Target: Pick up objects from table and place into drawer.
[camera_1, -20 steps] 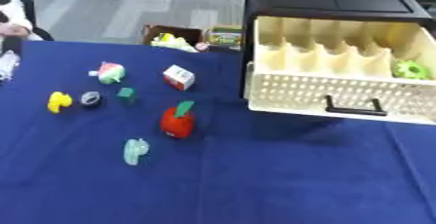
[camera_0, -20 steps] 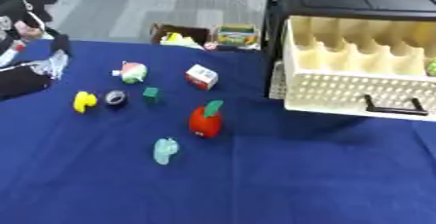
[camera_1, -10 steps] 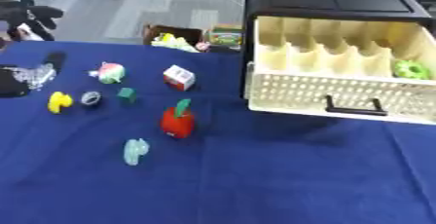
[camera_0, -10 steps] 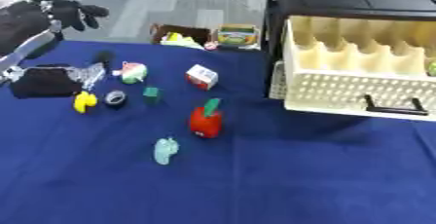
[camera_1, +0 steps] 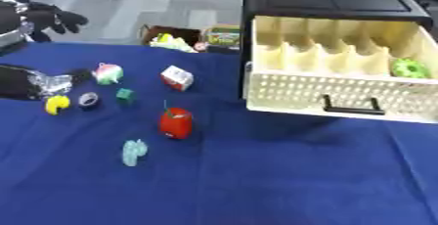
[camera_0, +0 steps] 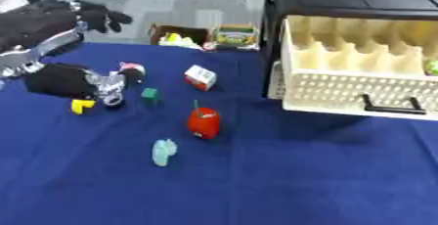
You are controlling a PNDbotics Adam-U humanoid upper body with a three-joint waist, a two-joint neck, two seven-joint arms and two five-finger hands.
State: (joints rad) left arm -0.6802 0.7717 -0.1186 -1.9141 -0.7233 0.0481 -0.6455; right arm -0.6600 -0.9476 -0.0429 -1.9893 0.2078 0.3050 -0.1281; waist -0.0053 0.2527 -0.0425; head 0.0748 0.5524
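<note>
Standing open at the bench's (camera_1: 256,190) far right edge, the drawer (camera_1: 338,84) holds a green object (camera_1: 409,67). Near the left edge, the left hand (camera_0: 102,82) is seen among small objects; its finger spread cannot be told.

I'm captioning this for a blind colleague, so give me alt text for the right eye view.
A cream drawer stands pulled open at the right of a blue table, holding a green object. Small things lie scattered to its left, among them a red apple toy, a pale teal piece and a red-and-white box. The robot's left hand reaches in at the left edge.
</note>
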